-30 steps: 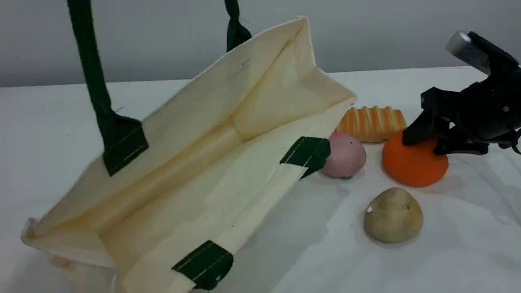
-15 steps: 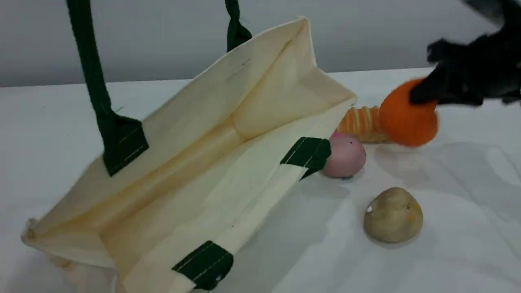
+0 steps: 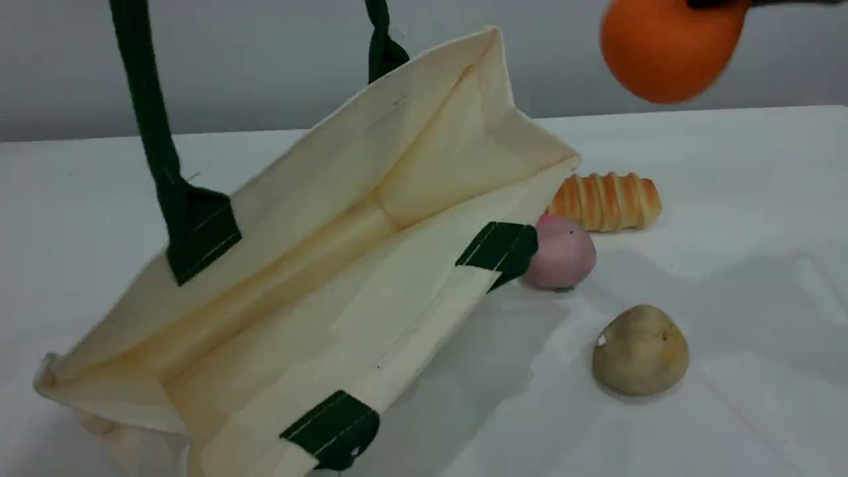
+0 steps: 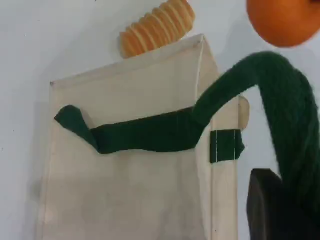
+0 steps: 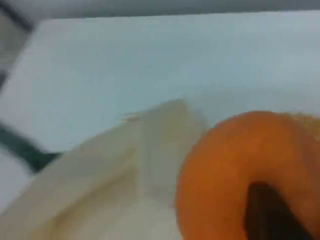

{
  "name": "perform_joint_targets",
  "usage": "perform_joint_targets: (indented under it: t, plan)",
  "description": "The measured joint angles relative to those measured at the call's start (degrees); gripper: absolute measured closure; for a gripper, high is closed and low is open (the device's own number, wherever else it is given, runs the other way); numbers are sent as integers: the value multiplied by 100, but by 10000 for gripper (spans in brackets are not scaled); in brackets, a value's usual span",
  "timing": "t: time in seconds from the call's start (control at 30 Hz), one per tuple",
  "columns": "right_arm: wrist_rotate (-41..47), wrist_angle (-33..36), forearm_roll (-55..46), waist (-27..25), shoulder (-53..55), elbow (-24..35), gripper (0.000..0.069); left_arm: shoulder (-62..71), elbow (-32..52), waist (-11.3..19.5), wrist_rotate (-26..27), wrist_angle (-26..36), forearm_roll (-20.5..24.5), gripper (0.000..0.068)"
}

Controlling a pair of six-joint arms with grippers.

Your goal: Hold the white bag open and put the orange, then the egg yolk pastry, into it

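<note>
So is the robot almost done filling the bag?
Not yet. The left gripper holds the white bag open by its handle. The right gripper has the orange in the air. The egg yolk pastry waits on the table.

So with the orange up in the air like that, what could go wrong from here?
1. The right gripper seems to pinch only the top of the orange, which hangs below it; it could slip out and drop among the items below.
2. The white bag is held open by one green handle in the left gripper; the near rim sags, so the orange may catch it.
</note>
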Motion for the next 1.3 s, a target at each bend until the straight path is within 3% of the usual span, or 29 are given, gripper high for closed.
perform_joint_targets:
  t: [0.23, 0.53, 0.97, 1.3]
  plan:
    - [-84, 1282, 29, 124, -17, 392, 648, 0, 0, 0, 0, 0, 0, 615]
    - [-675, 943, 875, 975, -17, 1507, 648, 0, 0, 0, 0, -6, 0, 615]
    - [-1309, -1089, 2132, 3158, -17, 1485, 648, 0, 5, 0, 5, -11, -41, 615]
    - [-1163, -1996, 2106, 3933, -11, 886, 648, 0, 5, 0, 67, -30, -469, 615]
